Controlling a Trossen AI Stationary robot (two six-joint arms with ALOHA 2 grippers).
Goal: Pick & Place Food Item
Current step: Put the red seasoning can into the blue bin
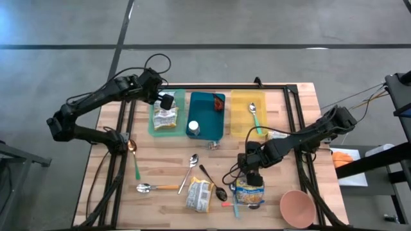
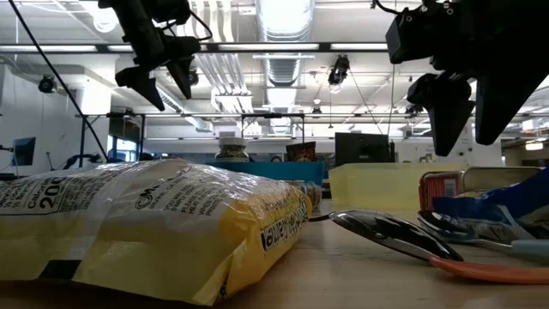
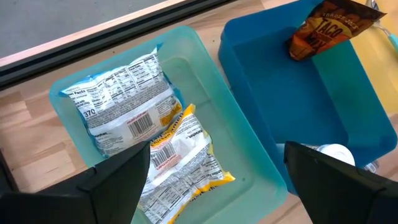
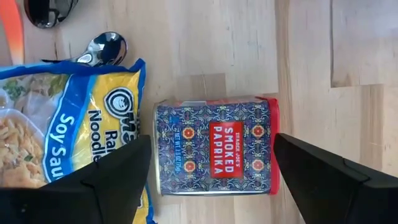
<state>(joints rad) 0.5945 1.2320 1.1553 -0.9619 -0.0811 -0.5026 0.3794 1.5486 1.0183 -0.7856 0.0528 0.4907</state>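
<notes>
Right claw (image 4: pixel 211 186): fingers apart, hovering over the smoked paprika tin (image 4: pixel 214 147) near the surface's middle, nothing held.
Left claw (image 3: pixel 217 186): fingers apart, empty, above the teal bin (image 3: pixel 249 180) at the back edge.
Risk: ramen packet (image 4: pixel 68 124) just beside the tin; a finger may snag it.
Room: bare wood on the tin's other side.

tin (image 4: pixel 213 147): "SMOKED PAPRIKA" | noodle pkt (image 4: pixel 68 130): "Soy Sau" | pouch (image 3: pixel 328 26): "TACO MIX"
</notes>
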